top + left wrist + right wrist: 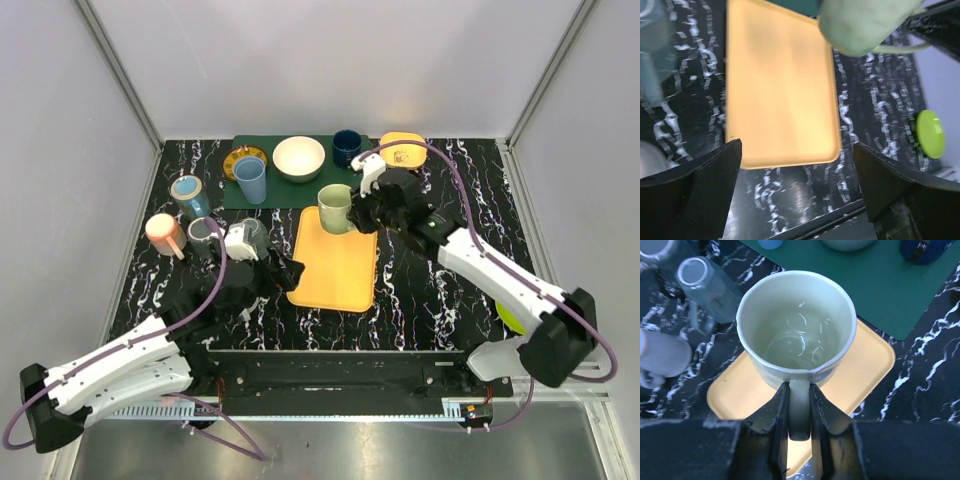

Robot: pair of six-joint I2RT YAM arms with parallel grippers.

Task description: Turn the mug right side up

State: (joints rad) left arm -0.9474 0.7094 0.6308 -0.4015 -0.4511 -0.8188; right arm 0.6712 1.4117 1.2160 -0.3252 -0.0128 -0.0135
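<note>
Using right gripper, pinching green mug by handle, rim up, 12 o'clock end of tray; maybe toppling if released tilted. Holding left gripper gaping, empty.

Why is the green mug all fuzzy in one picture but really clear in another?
Left wrist view: the mug sits at the top edge, smeared and out of focus, and the orange tray is soft too. Right wrist view: the mug is sharp, with white glints inside, while the cups on the left are blurry. Top view: even light, nothing fuzzy.
</note>
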